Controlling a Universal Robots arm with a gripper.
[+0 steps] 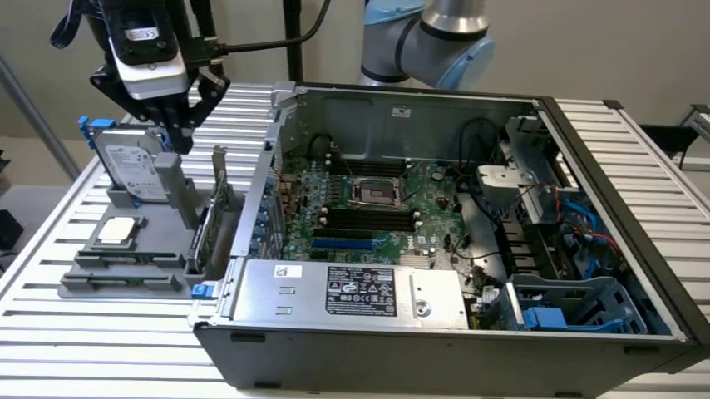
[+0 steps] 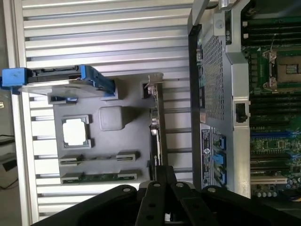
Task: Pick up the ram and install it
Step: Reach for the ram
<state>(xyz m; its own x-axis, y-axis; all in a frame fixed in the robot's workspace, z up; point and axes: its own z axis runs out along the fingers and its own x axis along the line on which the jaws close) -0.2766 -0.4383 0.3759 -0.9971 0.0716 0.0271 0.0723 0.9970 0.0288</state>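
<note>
The ram [image 2: 99, 177] is a thin green stick lying in the front slot of a grey holder tray [image 2: 136, 106]; a second similar stick [image 2: 99, 157] sits in the slot beside it. In the exterior view the ram [image 1: 116, 283] lies at the tray's near end, seen edge-on. My gripper [image 1: 178, 140] hangs above the tray's right side, by the upright expansion card, well above the sticks. Its black fingers [image 2: 160, 186] are pressed together, shut on nothing. Black memory slots [image 1: 361, 219] run across the motherboard inside the open computer case [image 1: 621, 166].
On the tray also stand a hard drive [image 1: 131, 166] with blue brackets, a square silver processor [image 1: 116, 231], a grey block [image 2: 116, 117] and an upright expansion card [image 1: 214, 216]. The case wall [image 1: 261, 191] rises right beside the tray. Everything rests on a slatted metal table [image 1: 66, 332].
</note>
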